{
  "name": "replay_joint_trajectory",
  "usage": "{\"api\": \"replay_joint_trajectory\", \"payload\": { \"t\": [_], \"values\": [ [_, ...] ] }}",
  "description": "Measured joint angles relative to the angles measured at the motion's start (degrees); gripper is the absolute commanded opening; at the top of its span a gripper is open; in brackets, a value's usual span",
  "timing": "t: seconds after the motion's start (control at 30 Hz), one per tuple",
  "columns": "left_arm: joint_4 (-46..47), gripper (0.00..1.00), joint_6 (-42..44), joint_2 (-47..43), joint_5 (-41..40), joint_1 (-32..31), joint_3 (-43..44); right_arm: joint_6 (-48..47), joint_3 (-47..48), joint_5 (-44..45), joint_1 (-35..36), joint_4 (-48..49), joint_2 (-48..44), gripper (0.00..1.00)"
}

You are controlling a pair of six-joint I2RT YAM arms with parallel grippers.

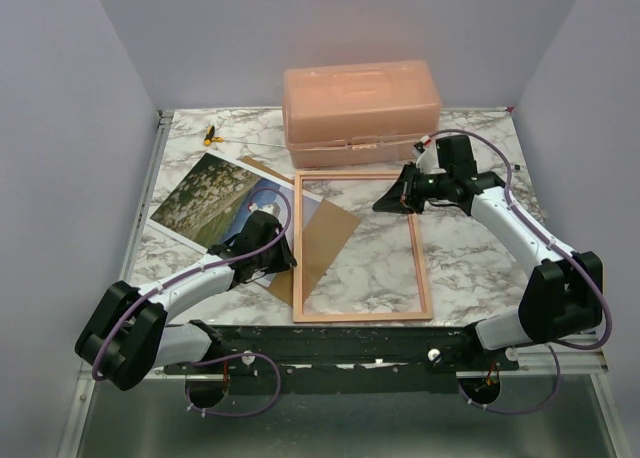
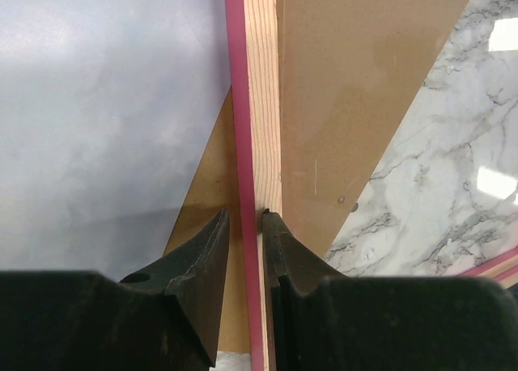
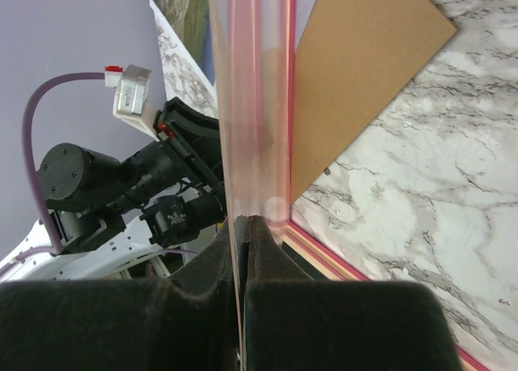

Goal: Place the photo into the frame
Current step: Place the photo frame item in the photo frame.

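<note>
The frame [image 1: 422,258], with a thin pinkish-red and light wood border, lies flat mid-table. The photo [image 1: 205,193], meadow and blue sky face up, lies to its left, its corner under the frame. My left gripper [image 1: 283,250] straddles the frame's left rail [image 2: 261,104], jaws close on either side [image 2: 244,219]; the photo's sky [image 2: 97,104] shows beside it. My right gripper [image 1: 388,202] is over the frame's far end, shut [image 3: 243,223] on the edge of the clear pane [image 3: 255,87], which stands up edge-on from the fingers.
A plain brown backing board [image 1: 325,233] lies skewed under the frame; it also shows in the left wrist view [image 2: 364,79] and the right wrist view [image 3: 356,71]. A salmon-pink lidded box [image 1: 360,113] stands at the back. A small yellow object [image 1: 210,135] lies back left.
</note>
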Motion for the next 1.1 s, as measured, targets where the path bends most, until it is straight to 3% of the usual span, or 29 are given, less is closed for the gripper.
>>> {"api": "replay_joint_trajectory", "payload": {
  "t": [1.1],
  "values": [
    [0.0,0.23,0.3,0.2,0.0,0.0,0.2,1.7,0.5,-0.9,-0.2,-0.1,-2.8,0.01]
  ]
}}
